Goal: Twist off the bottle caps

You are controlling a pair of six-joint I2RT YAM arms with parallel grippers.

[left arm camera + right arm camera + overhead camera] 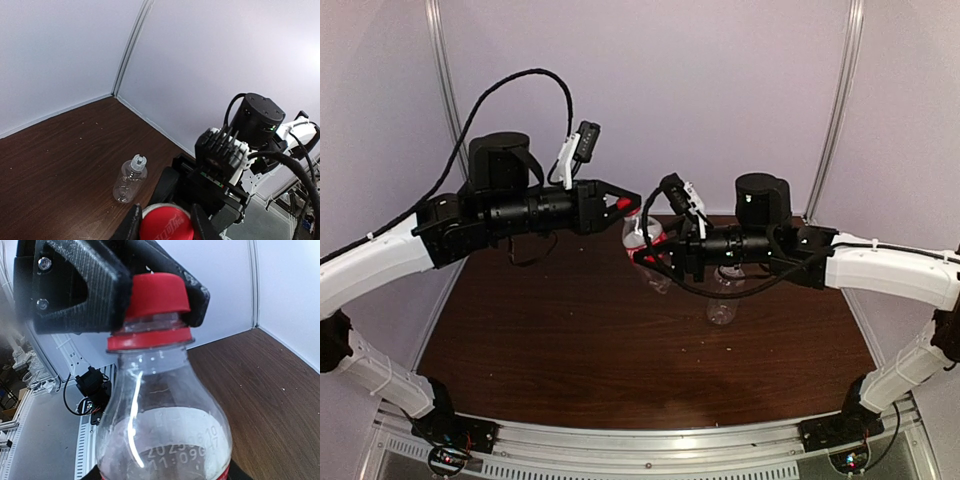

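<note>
Red cap (158,292) is pinched in the left jaws, a black finger (75,285) pressed on each side of it. I see them clamped hard on the cap in the right wrist view. The cap sits on the slim bottle (165,430) with a red collar ring (150,339) just under it and a thin band of clear thread showing between the two. The bottle is up off the counter (570,340), in mid-air between the left arm (380,265) and the right arm (890,268), neck end toward the left one. I can't judge its exact tilt. The right jaws are closed round the bottle body down by the red label (639,258), though cable partly hides that grip in my top view. Writing: there's a date-style stamp on the clear shoulder, where I read "2025" on the upper line and "11:09" on the lower, rest too blurred. There's white script on top of the red cap in the left wrist view, not readable, so no brand I can confirm. The label text isn't legible either. The wider bottle (130,181) stands upright on the counter on its own, unlabelled, no cap on its neck. It's well apart from both jaws, and my top view puts it below the right arm's wrist.
</note>
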